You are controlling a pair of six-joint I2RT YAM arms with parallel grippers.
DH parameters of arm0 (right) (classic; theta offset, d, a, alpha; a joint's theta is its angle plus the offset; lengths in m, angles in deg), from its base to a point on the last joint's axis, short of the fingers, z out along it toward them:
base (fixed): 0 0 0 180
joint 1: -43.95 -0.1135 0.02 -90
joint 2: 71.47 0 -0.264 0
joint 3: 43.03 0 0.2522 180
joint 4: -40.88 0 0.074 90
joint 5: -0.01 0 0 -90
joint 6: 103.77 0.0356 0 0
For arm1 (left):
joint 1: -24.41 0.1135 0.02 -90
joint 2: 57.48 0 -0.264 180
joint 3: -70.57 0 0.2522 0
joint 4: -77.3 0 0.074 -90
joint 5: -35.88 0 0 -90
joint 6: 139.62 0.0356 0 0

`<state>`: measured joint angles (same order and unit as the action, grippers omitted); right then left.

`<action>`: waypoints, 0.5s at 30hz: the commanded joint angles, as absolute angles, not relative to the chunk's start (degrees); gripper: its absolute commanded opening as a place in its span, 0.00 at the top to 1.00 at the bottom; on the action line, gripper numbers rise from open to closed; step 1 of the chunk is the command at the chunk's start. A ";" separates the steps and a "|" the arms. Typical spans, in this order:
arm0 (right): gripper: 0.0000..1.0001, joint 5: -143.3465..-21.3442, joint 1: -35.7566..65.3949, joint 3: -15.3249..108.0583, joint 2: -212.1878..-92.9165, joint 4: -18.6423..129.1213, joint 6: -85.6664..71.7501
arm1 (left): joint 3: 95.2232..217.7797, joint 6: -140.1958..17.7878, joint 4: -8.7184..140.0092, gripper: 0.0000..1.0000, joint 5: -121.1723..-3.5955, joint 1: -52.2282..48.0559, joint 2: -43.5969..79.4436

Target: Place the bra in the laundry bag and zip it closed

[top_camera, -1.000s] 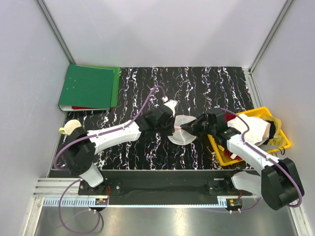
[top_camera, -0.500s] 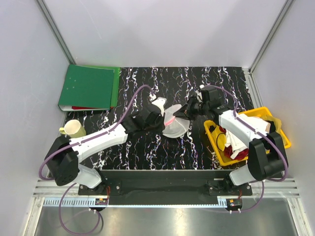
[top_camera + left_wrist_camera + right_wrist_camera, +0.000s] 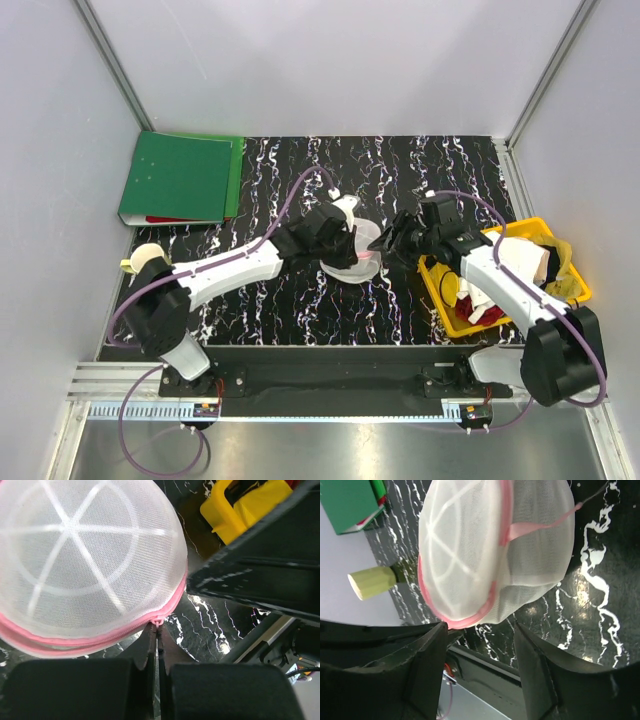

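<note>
While the table (image 3: 260, 300) lies as it did a second ago, with the folder (image 3: 178, 178) at its far left corner and the basket (image 3: 447, 318) of clothes (image 3: 522, 262) beside my right arm, the change is all in the middle; the bag (image 3: 352, 262) sits between my two grippers, back near the table's centre after being carried a little farther off half a second ago; whether it rests on the surface or hangs just above it I cannot tell. Its mesh reads white throughout, spoked end and side alike; nothing dark shows through it, and I see no bra in any view, so I cannot say where the bra is.

My left gripper (image 3: 156, 645) is clamped fully shut on the bag's pink rim (image 3: 100, 639), right at the zip; my right gripper (image 3: 479, 640), which was closed at the bag's edge a second ago, now stands with its jaws wide apart just beside the bag, holding nothing; the bag is therefore mine by one grip only.

I judge that release to end a pull or to open a re-grip; the rim looks closed near my left fingers, yet I cannot follow it all round.

Smaller things: the cup (image 3: 148, 258) by my left arm; the strap (image 3: 540, 526) trailing loose from the bag; the zip tab (image 3: 159, 621), pinched at my left fingertips.
</note>
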<state>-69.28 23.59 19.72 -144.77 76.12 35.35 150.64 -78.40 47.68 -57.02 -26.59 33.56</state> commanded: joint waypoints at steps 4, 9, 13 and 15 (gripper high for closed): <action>0.38 -71.53 21.89 13.82 -139.33 68.65 47.73 | 153.85 -79.24 51.24 1.00 -60.45 -27.79 34.54; 0.49 -73.54 20.31 9.85 -138.80 62.66 57.76 | 153.42 -79.33 51.24 1.00 -60.01 -28.06 33.75; 0.56 -73.38 19.95 7.82 -140.55 58.52 60.93 | 153.33 -79.16 51.24 1.00 -60.10 -28.85 33.83; 0.57 -73.20 19.86 8.17 -141.43 57.90 61.02 | 153.24 -79.16 51.24 1.00 -60.27 -28.94 33.92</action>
<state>-71.57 20.50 7.99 -140.42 64.43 56.40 151.07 -78.84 48.32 -58.72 -28.16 34.63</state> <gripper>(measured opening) 0.441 0.012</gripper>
